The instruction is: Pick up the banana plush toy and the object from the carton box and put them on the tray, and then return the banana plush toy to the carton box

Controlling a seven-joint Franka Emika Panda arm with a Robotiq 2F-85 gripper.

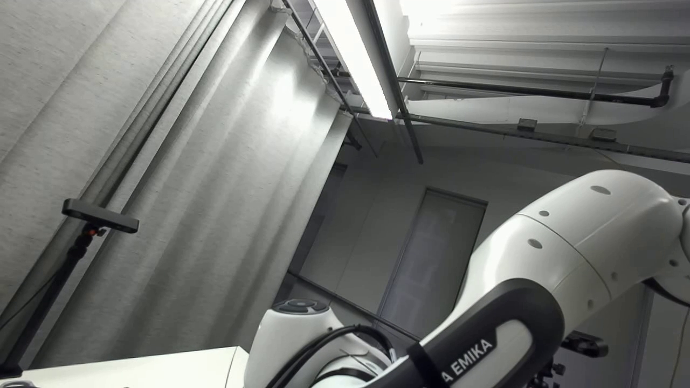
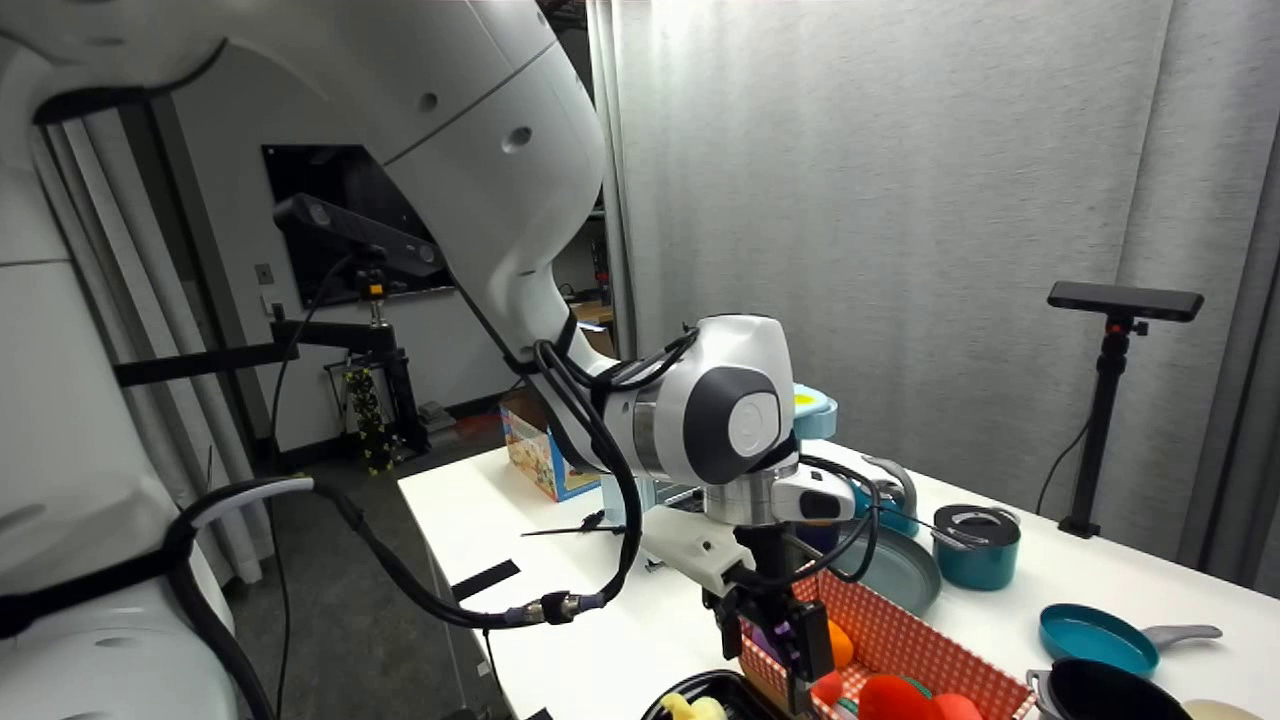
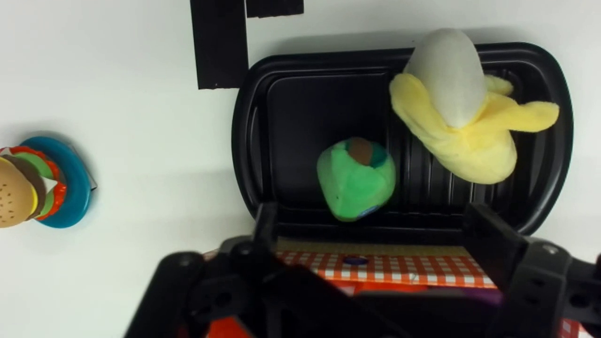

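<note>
In the wrist view, a yellow and white banana plush toy (image 3: 469, 136) lies on the right part of the black tray (image 3: 324, 225). A green plush object (image 3: 359, 183) with a brown patch lies left of it on the same tray. In an exterior view, part of the banana plush toy (image 2: 692, 708) and the tray (image 2: 718, 682) show at the bottom edge. The red-and-white checked carton box (image 3: 389, 270) stands beside the tray; it also shows in an exterior view (image 2: 900, 630). My gripper (image 3: 369, 219) is open and empty above the box's tray-side edge; it also shows in an exterior view (image 2: 768, 645).
The box holds red, orange and purple items. A toy burger (image 3: 23, 188) on a blue plate lies left of the tray. A lidded teal pot (image 2: 985, 560), teal pan (image 2: 1090, 640), grey pan (image 2: 905, 570) and dark pot (image 2: 1110, 690) stand around the box.
</note>
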